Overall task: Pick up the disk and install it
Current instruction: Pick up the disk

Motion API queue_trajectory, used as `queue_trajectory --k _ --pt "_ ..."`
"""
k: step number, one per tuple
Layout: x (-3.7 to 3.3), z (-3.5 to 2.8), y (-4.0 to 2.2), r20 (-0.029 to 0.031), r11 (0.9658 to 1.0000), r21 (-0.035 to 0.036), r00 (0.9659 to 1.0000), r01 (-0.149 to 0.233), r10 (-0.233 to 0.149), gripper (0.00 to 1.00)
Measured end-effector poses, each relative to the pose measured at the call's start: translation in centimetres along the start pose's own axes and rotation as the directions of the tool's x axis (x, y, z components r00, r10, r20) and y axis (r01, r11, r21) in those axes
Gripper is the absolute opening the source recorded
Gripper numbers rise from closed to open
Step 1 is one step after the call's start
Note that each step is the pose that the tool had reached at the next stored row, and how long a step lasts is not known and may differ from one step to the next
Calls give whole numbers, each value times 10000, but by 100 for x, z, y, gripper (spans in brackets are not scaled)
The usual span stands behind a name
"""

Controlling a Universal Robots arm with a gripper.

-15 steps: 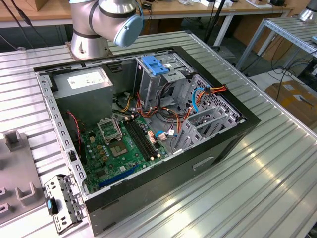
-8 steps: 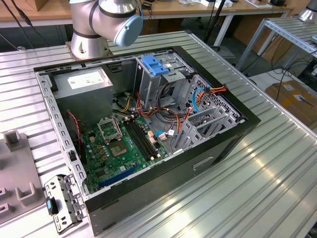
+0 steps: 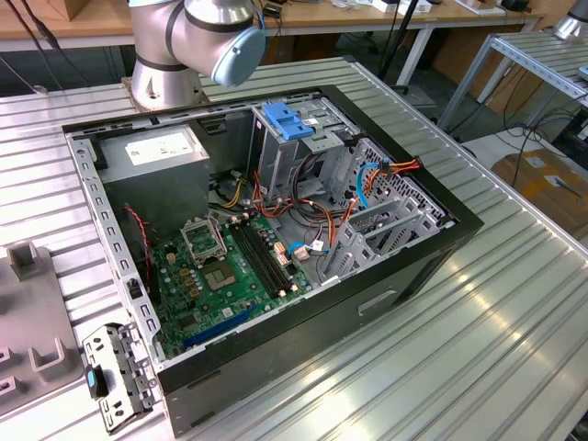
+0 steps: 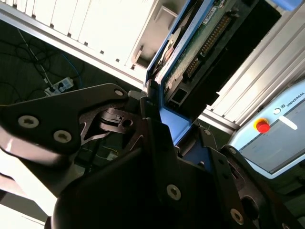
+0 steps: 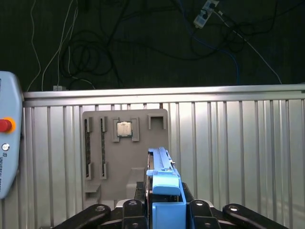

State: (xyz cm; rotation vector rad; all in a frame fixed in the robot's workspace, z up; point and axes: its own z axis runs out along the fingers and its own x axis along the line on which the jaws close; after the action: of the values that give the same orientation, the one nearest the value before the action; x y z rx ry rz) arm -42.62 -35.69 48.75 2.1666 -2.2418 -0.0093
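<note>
The gripper [image 5: 164, 215] is clamping the disk [image 5: 164, 191] between its two black fingers. In the first wrist view the disk is standing edge-on, so only its bright blue rail and a thin dark strip of its body are showing. Its near end is running between the black linkages to the picture's bottom edge, and the fingertips are showing on either side of it.

Behind the disk, the grey parts tray [image 5: 107, 157] is lying flat on the ribbed metal table [image 5: 238, 157]. The disk is covering one corner of the tray, so what sits in that corner is hidden. How high the disk is hanging over the tray cannot be judged. A small square chip [image 5: 124, 129] is sitting in one of the tray's pockets. A pale teach pendant [image 5: 5, 152] is lying beside the tray, mostly cropped away.

In the second wrist view the gripper [image 4: 176, 125] is filling the foreground, and the disk [image 4: 195, 52] is showing its green circuit board. The disk's far end is running out of the picture.

In the exterior view the tray [image 3: 28, 312] is lying just beside the open computer case [image 3: 276, 230], with a perforated bracket [image 3: 115, 377] next to it. The arm [image 3: 197, 41] is being cropped just past its first joint.
</note>
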Motion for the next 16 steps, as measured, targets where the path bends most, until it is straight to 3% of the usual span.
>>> queue_trajectory --k 16 --pt "-12 -8 -345 0 10000 -2 10000 -3 3 37"
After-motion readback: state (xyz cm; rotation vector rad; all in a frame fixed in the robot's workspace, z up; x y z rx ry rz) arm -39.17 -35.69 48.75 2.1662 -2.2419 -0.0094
